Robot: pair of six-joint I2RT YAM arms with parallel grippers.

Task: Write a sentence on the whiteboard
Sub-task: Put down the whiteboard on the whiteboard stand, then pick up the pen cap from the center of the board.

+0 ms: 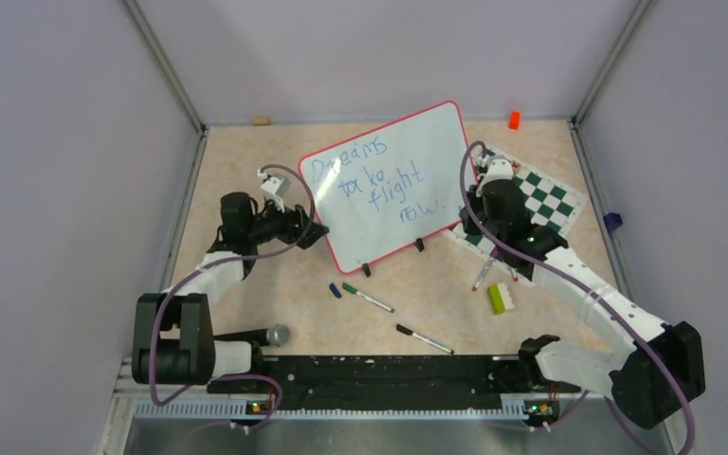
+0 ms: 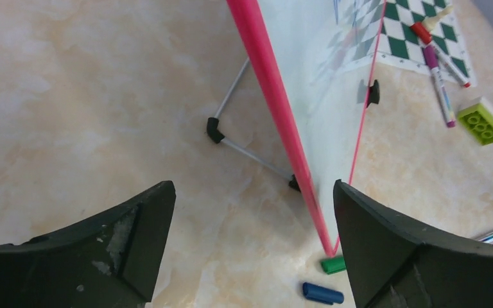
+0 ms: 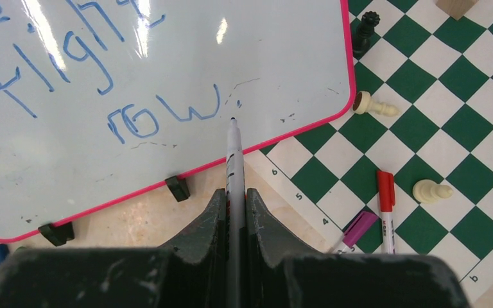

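A: Right jaws?
B: Pressed on a marker [image 3: 232, 160], aimed tip-first at the whiteboard [image 3: 282, 51], right beside the sentence [image 1: 379, 183], at "now".
A: Left jaws?
B: Spread wide astride the board's red edge, gripping nothing.
A: Danger?
B: Possibly shoving the unheld board backward, smearing ink.

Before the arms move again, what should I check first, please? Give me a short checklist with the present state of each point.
1. Marker gripped by the right gripper: ok, jaws shut on it.
2. Marker tip clear of the whiteboard: cannot tell; it sits just after "now".
3. The sentence complete: ok, it reads "Dreams take flight now".
4. Left gripper open: ok, jaws wide, the board's red edge between them.
5. Board standing on its black feet: ok.
6. Free path to pull the right gripper back: probably ok; a red marker lies well below on the chess mat.
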